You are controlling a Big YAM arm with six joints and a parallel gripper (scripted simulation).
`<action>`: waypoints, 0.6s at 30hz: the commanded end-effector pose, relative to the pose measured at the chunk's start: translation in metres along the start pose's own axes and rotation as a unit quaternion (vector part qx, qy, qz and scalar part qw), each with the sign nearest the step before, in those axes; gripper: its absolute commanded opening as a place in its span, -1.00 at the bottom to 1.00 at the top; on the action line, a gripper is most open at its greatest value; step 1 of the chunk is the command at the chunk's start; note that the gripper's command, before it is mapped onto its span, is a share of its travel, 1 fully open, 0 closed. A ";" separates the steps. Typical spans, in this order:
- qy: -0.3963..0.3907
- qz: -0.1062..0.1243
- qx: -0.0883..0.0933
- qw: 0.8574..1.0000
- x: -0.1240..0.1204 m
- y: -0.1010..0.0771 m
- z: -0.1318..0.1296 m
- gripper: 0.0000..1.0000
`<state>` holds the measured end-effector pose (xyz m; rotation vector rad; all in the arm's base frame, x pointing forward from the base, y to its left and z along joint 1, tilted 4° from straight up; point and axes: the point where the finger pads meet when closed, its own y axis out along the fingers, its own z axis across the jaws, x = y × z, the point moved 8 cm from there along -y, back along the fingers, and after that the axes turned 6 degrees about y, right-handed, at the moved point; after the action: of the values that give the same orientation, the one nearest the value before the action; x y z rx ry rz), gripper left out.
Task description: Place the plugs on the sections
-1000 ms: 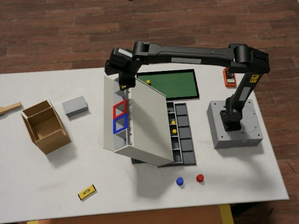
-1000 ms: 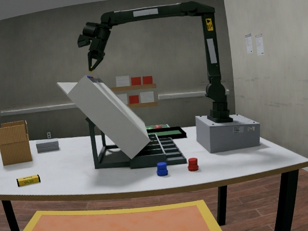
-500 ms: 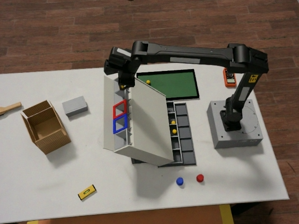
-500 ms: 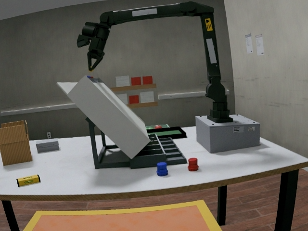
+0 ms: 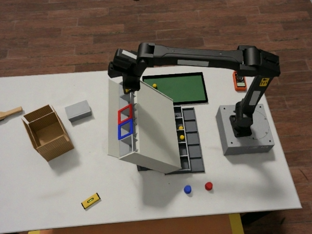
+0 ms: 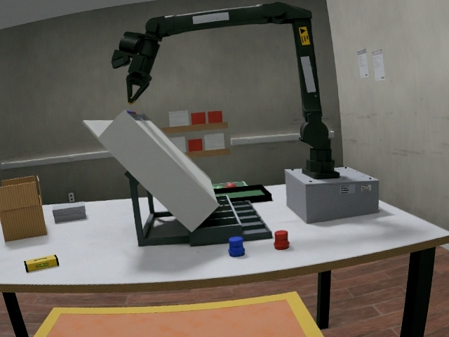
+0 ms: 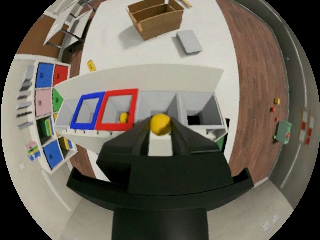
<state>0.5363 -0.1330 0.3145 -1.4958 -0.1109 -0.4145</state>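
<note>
My gripper (image 5: 127, 89) (image 6: 131, 100) (image 7: 160, 121) is shut on a yellow marble (image 7: 160, 123). It hangs just above the unbanded funnels at the top of the sloped white cover (image 5: 153, 126) (image 6: 159, 170), beside the red-banded funnel (image 5: 119, 117) (image 7: 116, 94). The blue-banded funnel (image 5: 119, 132) (image 7: 88, 98) is next to the red one. A small yellow thing (image 7: 123, 118) shows inside the red-banded funnel. Two marbles (image 5: 180, 127) (image 5: 182, 137) lie in middle sections below the cover. The red plug (image 5: 208, 185) (image 6: 281, 239) and blue plug (image 5: 187, 189) (image 6: 236, 246) stand on the table in front.
A green marble tray (image 5: 181, 87) with one marble (image 5: 154, 86) lies behind the cover. A cardboard box (image 5: 48, 132), a grey block (image 5: 78, 110) and a yellow level (image 5: 90, 200) are on the left. An orange device (image 5: 239, 81) and the robot base (image 5: 251, 146) are on the right.
</note>
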 end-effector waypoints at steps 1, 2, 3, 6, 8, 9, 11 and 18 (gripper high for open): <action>-0.007 -0.027 0.000 1.000 0.017 -0.013 0.007 -1.00; -0.007 -0.027 0.000 1.000 0.017 -0.013 0.007 -1.00; -0.007 -0.027 0.000 1.000 0.017 -0.013 0.008 -1.00; -0.007 -0.027 0.000 1.000 0.017 -0.013 0.008 -1.00; -0.007 -0.027 0.000 1.000 0.017 -0.013 0.008 -1.00; -0.007 -0.027 0.000 1.000 0.017 -0.013 0.008 -1.00; -0.007 -0.027 0.000 1.000 0.017 -0.013 0.008 -1.00; -0.007 -0.027 0.000 1.000 0.019 -0.014 0.009 -1.00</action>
<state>0.5363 -0.1330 0.3145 -1.4958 -0.1110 -0.4144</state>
